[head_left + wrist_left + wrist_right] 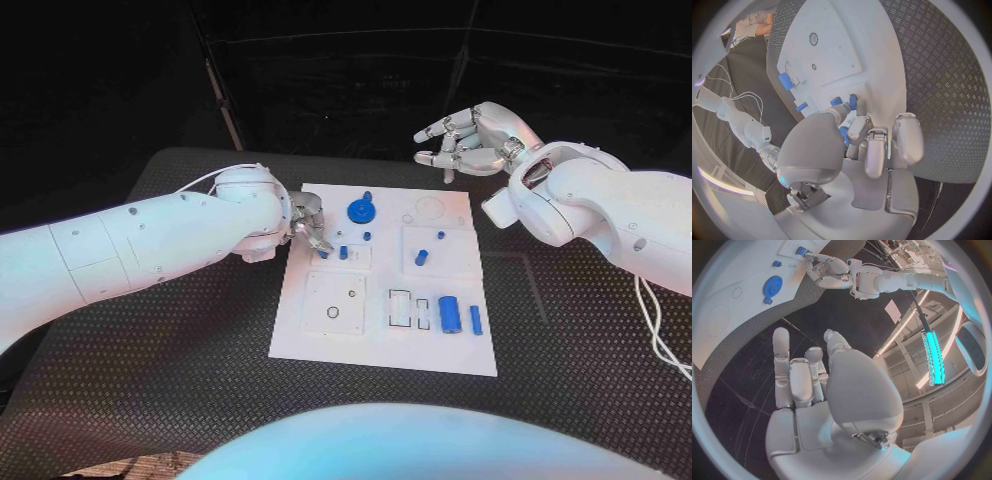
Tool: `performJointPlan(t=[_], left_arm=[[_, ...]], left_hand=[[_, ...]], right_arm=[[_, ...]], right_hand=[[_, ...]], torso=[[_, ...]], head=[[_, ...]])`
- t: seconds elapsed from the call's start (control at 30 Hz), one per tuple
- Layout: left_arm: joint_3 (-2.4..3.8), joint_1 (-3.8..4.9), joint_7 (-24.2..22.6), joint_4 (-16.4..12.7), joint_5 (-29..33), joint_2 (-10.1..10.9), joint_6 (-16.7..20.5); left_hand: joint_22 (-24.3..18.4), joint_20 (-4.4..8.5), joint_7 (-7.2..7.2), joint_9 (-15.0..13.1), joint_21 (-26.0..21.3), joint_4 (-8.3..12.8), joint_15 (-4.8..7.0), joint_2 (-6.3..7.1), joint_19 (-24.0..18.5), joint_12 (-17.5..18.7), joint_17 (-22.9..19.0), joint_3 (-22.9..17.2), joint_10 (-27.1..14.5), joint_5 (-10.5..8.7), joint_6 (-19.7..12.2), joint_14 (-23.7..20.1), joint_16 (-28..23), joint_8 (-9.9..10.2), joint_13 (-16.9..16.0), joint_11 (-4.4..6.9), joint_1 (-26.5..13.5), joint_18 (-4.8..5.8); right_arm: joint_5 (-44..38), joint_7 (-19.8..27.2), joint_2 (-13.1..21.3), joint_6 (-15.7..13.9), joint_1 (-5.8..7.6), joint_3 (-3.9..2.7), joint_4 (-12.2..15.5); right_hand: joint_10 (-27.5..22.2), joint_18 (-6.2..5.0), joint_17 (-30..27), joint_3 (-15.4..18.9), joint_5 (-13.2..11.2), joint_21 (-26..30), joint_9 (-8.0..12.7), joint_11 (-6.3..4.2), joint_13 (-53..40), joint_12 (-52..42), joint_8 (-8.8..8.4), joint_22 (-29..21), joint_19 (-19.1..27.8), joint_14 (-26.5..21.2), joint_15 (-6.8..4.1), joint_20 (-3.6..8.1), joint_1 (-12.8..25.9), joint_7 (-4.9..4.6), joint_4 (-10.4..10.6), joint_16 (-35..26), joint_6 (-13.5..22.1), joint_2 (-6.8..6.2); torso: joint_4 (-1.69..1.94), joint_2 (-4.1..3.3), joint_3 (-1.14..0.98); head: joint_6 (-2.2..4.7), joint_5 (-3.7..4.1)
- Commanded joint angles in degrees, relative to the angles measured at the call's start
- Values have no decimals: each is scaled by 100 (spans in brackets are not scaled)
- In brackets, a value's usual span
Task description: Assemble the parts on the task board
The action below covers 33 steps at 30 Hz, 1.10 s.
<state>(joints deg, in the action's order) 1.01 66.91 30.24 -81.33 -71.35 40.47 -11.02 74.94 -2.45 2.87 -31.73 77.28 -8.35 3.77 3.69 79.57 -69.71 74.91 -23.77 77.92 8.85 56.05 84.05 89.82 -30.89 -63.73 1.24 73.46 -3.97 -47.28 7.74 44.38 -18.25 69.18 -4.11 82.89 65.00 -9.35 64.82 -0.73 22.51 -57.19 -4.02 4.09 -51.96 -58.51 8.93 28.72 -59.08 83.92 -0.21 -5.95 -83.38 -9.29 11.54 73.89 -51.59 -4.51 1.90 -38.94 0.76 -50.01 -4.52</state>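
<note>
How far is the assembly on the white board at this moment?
Early stage, it seems. The blue gear already sits on the task board. The left hand works at a small blue part. The blue cylinder still lies loose, and the right hand waits, holding nothing.

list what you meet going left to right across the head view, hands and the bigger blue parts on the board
left hand → blue gear-shaped part → small blue peg → blue cylinder → slim blue bar → right hand

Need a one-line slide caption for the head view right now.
Left hand works small blue parts at the task board far-left corner; right hand hovers open beyond it.
</note>
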Motion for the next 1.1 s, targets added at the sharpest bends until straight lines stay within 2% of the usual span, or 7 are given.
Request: performJointPlan(t=[0.03,0.33,0.7,1.1], left_arm=[[-43,-49,-4,-10,-5,-40,-281],[-51,-49,-6,-6,-72,-48,-270],[-52,-49,4,0,-151,-50,-194],[-52,-49,2,-3,-166,-71,-205]], left_hand=[[33,16,-57,-13,28,374,51,-15,47,-32,1509,-396,69,-1,100,595,18,-43,-18,34,-62,-1],[59,33,-91,-57,46,372,71,-4,67,-86,1509,-391,119,-4,155,595,18,-115,-79,62,-112,5],[143,80,-175,-207,109,379,121,37,132,-251,1509,-368,259,-2,277,595,18,-307,-271,131,-205,24],[209,113,-229,-326,158,356,153,100,181,-315,1509,-264,339,-16,340,595,18,-421,-340,173,-328,42]], right_arm=[[-8,55,4,41,10,-4,12],[-8,55,4,43,10,-4,11],[-8,51,9,44,10,-4,12],[-8,51,11,40,10,-3,16]], right_hand=[[18,-111,8,-19,39,40,2,-11,-8,-16,31,-7,-4,79,-25,14,27,14,7,-19,28,46],[18,-111,8,-19,39,40,2,-11,-8,-16,31,-7,-4,79,-25,14,27,14,7,-19,28,46],[18,-111,8,-19,39,40,2,-11,-8,-16,31,-7,-4,79,-25,14,27,14,7,-19,28,46],[18,-111,8,-19,39,40,2,-11,-8,-16,31,-7,-4,79,-25,14,27,14,7,-19,28,46]], torso=[[-3,2,1],[6,5,2],[2,2,4],[0,-2,4]], head=[[1,1],[1,3],[1,-3],[1,-4]])
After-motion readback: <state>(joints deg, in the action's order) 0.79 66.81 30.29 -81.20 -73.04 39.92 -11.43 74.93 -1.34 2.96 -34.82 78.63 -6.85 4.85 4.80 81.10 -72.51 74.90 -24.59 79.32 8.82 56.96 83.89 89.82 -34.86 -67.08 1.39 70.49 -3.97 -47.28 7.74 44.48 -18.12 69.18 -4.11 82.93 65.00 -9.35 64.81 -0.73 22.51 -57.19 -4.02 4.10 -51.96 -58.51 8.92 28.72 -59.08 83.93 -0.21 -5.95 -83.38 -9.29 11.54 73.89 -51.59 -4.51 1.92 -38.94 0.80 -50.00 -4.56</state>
